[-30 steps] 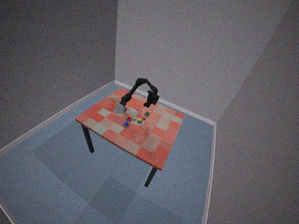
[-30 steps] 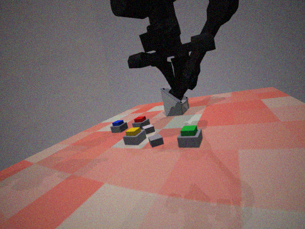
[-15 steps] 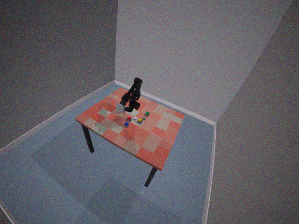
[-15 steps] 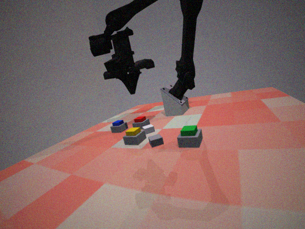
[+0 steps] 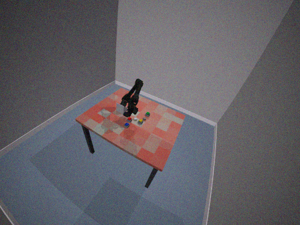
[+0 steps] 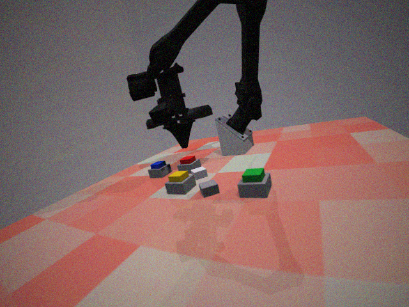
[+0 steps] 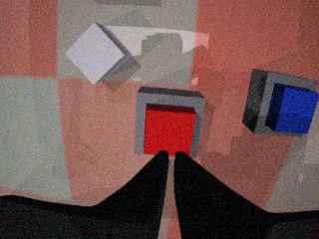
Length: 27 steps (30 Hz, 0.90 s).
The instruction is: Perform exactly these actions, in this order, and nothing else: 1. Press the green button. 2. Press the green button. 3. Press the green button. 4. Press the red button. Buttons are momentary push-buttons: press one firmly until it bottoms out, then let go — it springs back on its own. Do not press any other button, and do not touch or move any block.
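Unlabelled red button [image 7: 170, 130] under gripper [image 7: 170, 158]

Matt black arm [image 6: 250, 66], matt checkered table [image 6: 317, 198], grey matt button bases, smooth plastic-looking red cap [image 7: 170, 130]
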{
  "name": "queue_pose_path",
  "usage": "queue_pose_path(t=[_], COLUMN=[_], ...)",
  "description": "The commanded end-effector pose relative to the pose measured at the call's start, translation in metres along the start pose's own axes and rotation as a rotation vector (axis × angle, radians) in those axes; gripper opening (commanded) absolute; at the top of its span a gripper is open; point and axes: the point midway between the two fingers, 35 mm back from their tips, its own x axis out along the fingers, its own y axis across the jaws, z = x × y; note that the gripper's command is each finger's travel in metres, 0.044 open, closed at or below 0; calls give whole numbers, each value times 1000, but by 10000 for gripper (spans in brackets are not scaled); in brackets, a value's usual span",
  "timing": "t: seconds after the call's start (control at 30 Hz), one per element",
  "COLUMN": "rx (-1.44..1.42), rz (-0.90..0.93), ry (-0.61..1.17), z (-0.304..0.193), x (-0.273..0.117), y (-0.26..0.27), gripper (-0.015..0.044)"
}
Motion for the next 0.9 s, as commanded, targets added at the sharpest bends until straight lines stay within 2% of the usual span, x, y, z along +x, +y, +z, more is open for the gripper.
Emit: queue_pose_path(t=[0.0, 0.6, 0.87], rx=[5, 4, 4], rz=[-1, 1, 1], ry=[-9, -10, -10], z=[0, 1, 1], x=[6, 36, 37], y=[0, 1, 1], gripper=[20, 20, 20])
